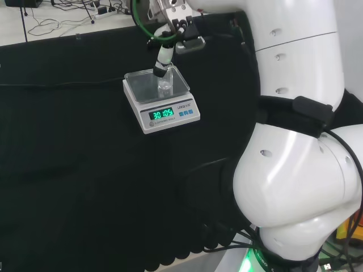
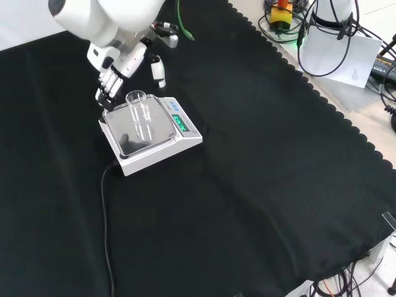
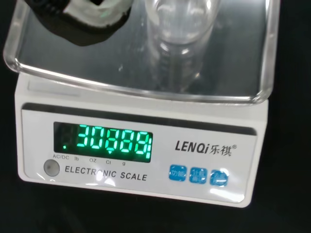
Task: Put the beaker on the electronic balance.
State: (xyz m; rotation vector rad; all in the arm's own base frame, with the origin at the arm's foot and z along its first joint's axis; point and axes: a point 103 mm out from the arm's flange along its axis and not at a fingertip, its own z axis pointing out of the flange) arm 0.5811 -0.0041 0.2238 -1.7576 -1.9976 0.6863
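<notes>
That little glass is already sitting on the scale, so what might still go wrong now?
1. The robot hand is right beside the beaker; a finger catching it while pulling away might tip the tall, narrow glass.
2. The beaker stands toward the pan's far side in the front view, not centred on the balance, so a nudge could slide it off the edge.
</notes>
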